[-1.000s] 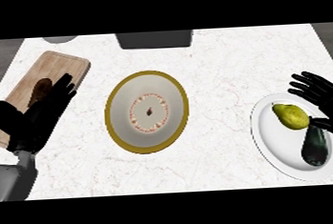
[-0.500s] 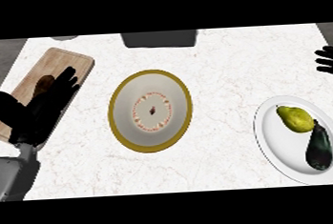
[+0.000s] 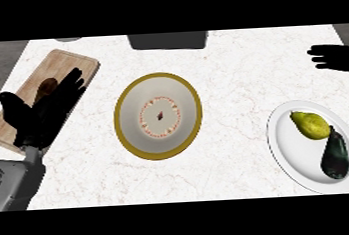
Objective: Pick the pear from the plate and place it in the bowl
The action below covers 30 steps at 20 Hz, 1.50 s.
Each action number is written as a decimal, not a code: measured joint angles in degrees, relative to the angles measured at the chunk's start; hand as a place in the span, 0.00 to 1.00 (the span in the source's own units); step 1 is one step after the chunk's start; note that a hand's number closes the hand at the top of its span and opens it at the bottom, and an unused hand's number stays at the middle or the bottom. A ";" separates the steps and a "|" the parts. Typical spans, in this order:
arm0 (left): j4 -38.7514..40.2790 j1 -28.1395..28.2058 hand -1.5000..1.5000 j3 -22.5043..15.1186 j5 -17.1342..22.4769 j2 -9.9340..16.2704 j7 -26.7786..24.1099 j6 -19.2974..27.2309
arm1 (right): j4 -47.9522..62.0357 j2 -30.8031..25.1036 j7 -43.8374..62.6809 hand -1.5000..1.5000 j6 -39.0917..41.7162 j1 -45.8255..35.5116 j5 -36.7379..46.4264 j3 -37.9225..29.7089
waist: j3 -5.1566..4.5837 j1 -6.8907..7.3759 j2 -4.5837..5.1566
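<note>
Pear (image 3: 310, 124) on white plate (image 3: 286, 148), touching dark eggplant (image 3: 334, 155); not grasped. Bowl (image 3: 158, 115) mid-surface, well apart. Right hand (image 3: 338, 58) beyond plate, fingers apart, holding nothing. Left hand (image 3: 42, 112) resting over cutting board (image 3: 28, 97), fingers spread, clear of work zone.

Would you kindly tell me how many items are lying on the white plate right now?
2. The yellow-green pear lies on the upper part of the white plate, and a dark eggplant lies just below it, toward the plate's right side. Nothing seems hidden.
</note>
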 measured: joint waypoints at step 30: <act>-1.09 0.86 0.50 2.33 -1.95 -1.33 1.12 -1.32 | 5.36 2.75 -10.76 0.00 -2.97 -5.10 21.60 16.54 | 0.01 -0.51 -0.12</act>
